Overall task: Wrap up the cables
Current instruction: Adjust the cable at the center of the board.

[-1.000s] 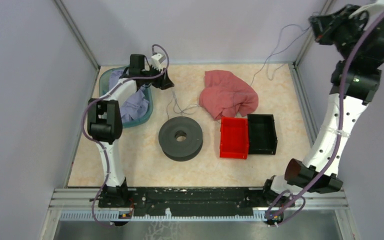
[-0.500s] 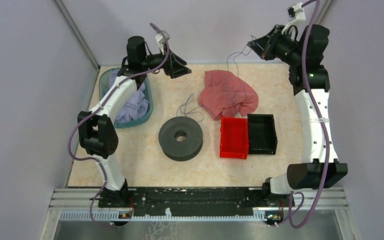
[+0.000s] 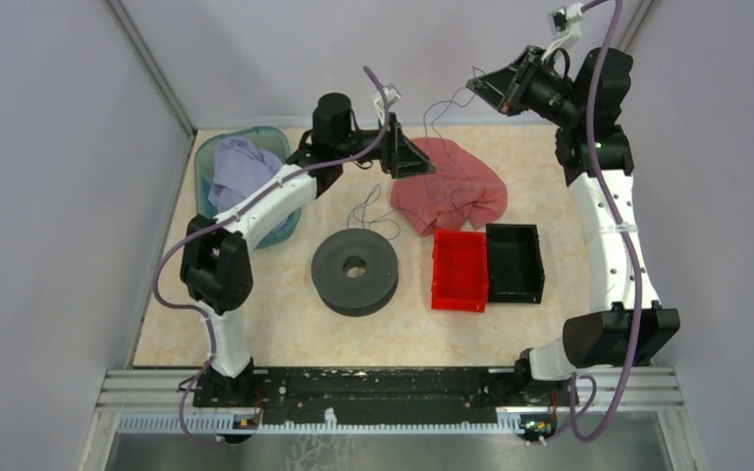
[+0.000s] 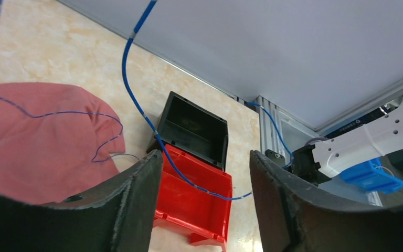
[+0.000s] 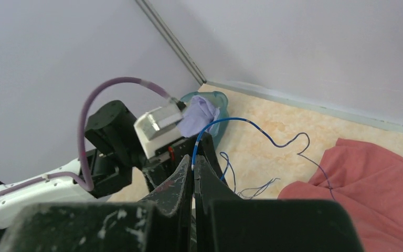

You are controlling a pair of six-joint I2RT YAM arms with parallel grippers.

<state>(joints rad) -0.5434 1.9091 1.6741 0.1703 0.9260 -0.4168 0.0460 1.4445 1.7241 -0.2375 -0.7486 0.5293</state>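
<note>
We see the cables [image 3: 375, 208] as one hair-thin, thread-like wire. It looks dark grey from above and blue with pale bands in the wrist views. A few loose, curly loops of it lie on the tabletop [image 3: 275, 324] at upper centre of the overhead frame, between the spool [image 3: 354, 271] and the red cloth [image 3: 449, 186]. From there a strand trails over the cloth and rises to the right gripper [image 3: 476, 83] at upper right.

In the right wrist view the right gripper [image 5: 193, 161] has its scuffed black fingers pressed together on the wire, which arcs out from their tips. The left gripper [image 3: 414, 162] hangs over the cloth's left edge. Its rough, matte black fingers [image 4: 136, 199] stand well apart, and the wire crosses the gap between them. We cannot tell whether it touches either one.

The spool is a thick, matte black disc with a round hole in its middle. The red cloth is soft and crumpled. Below it and to the right sit two hard, glossy rectangular bins, one red [image 3: 459, 270] and one black [image 3: 515, 262], side by side and touching. At upper left a teal basket [image 3: 200, 157] with rounded corners holds a rumpled lilac cloth [image 3: 236, 167].

The tabletop has a smooth, beige, marble-like pattern. Plain pale grey walls enclose it, with metal strips running up the corners.
</note>
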